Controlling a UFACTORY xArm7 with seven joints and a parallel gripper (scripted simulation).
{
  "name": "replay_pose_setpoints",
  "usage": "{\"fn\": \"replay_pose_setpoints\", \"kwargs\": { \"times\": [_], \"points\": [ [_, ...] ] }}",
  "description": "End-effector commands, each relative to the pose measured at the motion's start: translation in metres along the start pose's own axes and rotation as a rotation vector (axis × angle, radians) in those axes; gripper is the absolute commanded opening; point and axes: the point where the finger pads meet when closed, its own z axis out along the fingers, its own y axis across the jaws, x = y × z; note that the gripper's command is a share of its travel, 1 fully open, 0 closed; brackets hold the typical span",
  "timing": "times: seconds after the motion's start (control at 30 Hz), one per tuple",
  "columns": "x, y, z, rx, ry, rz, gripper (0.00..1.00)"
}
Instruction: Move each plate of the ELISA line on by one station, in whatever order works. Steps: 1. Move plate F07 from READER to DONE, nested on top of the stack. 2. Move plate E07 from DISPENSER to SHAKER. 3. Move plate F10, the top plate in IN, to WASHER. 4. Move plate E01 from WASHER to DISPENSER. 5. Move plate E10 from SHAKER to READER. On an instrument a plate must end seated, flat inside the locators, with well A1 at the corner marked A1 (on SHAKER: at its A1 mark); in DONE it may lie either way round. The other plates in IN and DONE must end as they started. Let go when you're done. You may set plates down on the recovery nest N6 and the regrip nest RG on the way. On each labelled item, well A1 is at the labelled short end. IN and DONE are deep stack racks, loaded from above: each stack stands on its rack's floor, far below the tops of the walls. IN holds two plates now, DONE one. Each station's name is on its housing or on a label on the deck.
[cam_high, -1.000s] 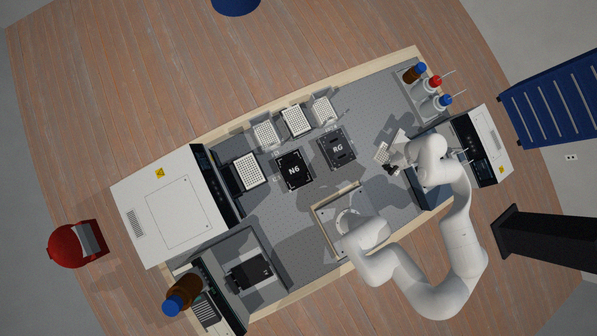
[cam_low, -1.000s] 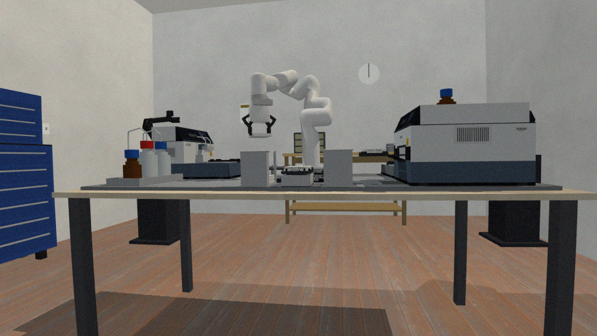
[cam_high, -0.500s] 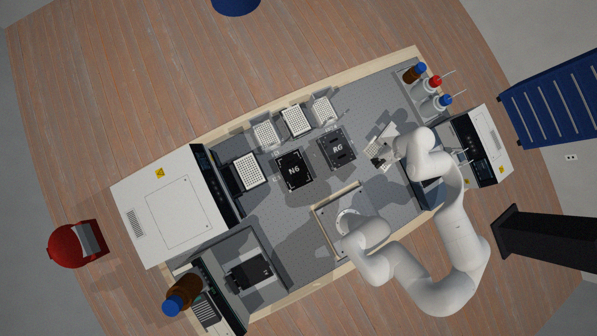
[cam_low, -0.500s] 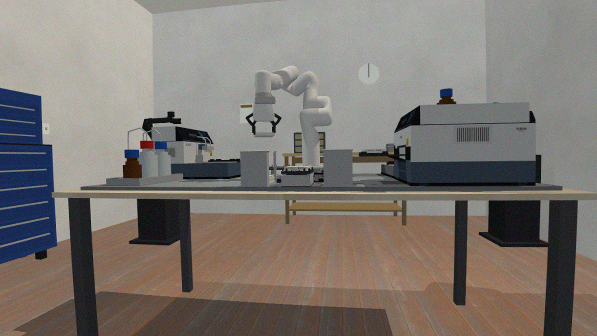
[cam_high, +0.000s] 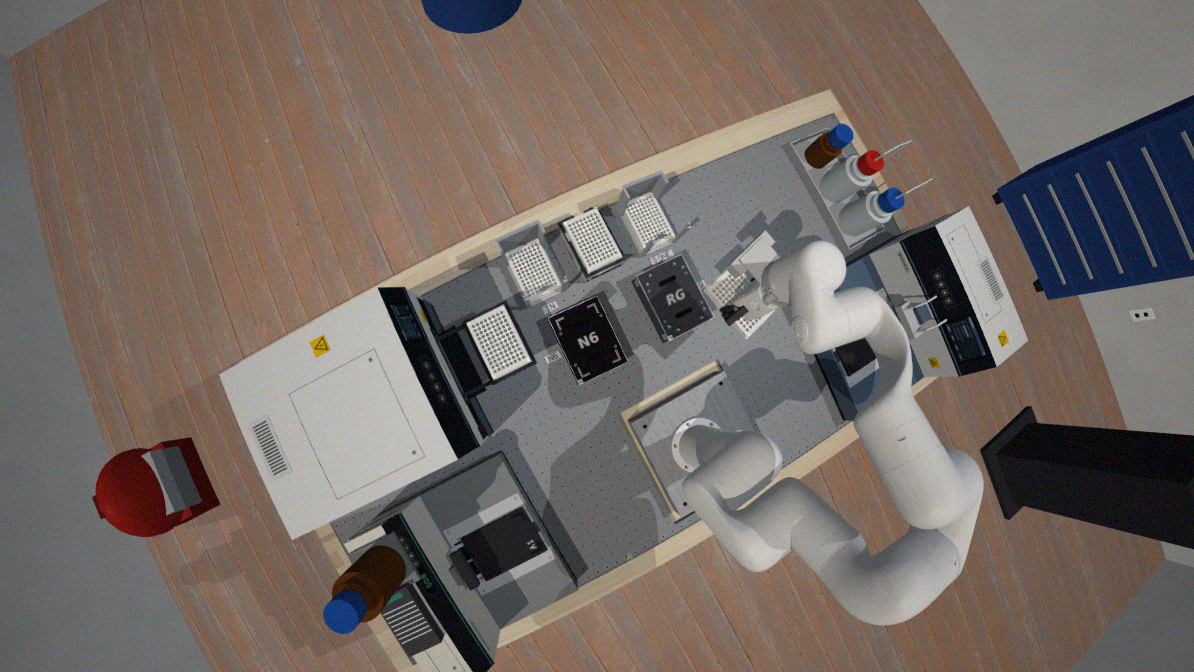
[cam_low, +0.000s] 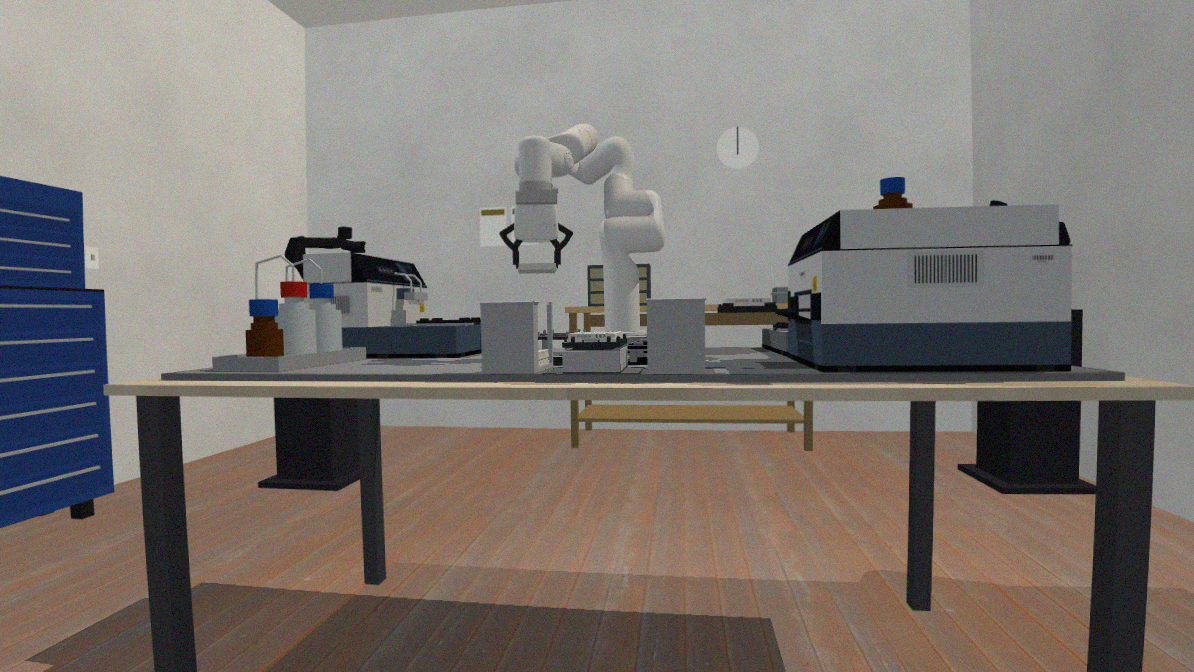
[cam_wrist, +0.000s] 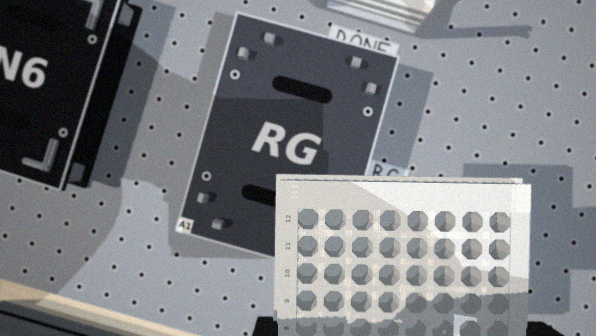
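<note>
My gripper (cam_high: 738, 305) is shut on a white well plate (cam_high: 733, 291) and holds it level, high above the deck, just right of the regrip nest RG (cam_high: 675, 298). In the wrist view the plate (cam_wrist: 402, 255) fills the lower right, and RG (cam_wrist: 295, 135) lies empty below and to its left. I cannot read the plate's label. From the front, the gripper (cam_low: 537, 250) hangs with the plate (cam_low: 537, 267) above the rack tops. Another plate (cam_high: 498, 340) sits at the big white instrument on the left. One plate (cam_high: 593, 239) lies between the two racks.
The nest N6 (cam_high: 589, 339) is empty. The left rack (cam_high: 532, 267) and the right rack (cam_high: 647, 221), with the DONE label (cam_wrist: 363, 47), stand at the back edge. The right instrument (cam_high: 948, 292) and the bottles (cam_high: 860, 179) stand beside the arm. The front-left instrument's black nest (cam_high: 503, 542) is empty.
</note>
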Motion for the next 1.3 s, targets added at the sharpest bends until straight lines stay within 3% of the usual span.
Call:
{"fn": "replay_pose_setpoints", "kwargs": {
  "times": [0.0, 0.97, 1.27],
  "points": [
    [0.010, -0.004, -0.001, -0.004, 0.003, 0.037, 0.00],
    [0.084, -0.045, -0.001, -0.002, 0.004, 0.257, 0.00],
    [0.084, -0.045, -0.001, -0.002, 0.004, 0.257, 0.00]
  ]
}}
